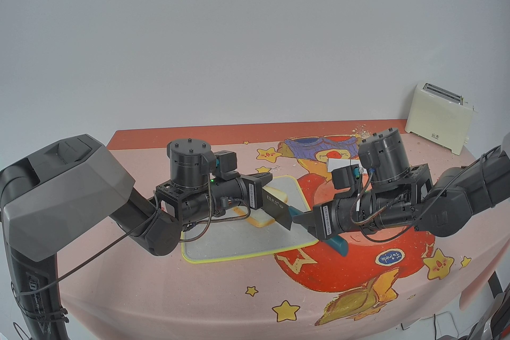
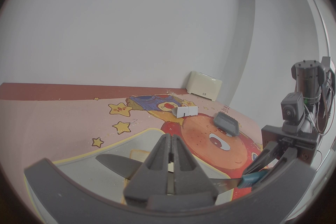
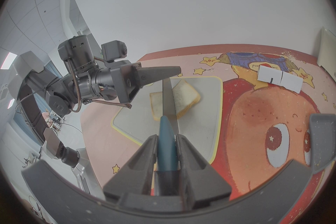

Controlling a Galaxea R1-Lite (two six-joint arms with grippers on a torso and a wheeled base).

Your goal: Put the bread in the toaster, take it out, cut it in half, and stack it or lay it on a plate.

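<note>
A slice of bread [image 1: 261,219] [image 3: 183,95] lies on the yellow-rimmed cutting board [image 1: 228,245] [image 3: 206,102]. My right gripper [image 1: 304,219] [image 3: 166,138] is shut on the blue handle [image 3: 166,144] of a knife. The knife's blade [image 1: 279,208] [image 3: 170,102] lies across the middle of the slice. My left gripper [image 1: 269,178] [image 2: 171,139] is shut with nothing in it, its tips just over the far end of the blade and the bread [image 2: 139,155]. The cream toaster [image 1: 440,118] [image 2: 204,85] stands at the table's far right corner.
A small white folded card [image 1: 340,164] [image 3: 280,77] lies behind the board on the printed tablecloth. A grey rectangular dish [image 2: 226,123] [image 3: 322,137] sits to the right of the board. Crumbs are scattered near the back edge. The table's front half has free room.
</note>
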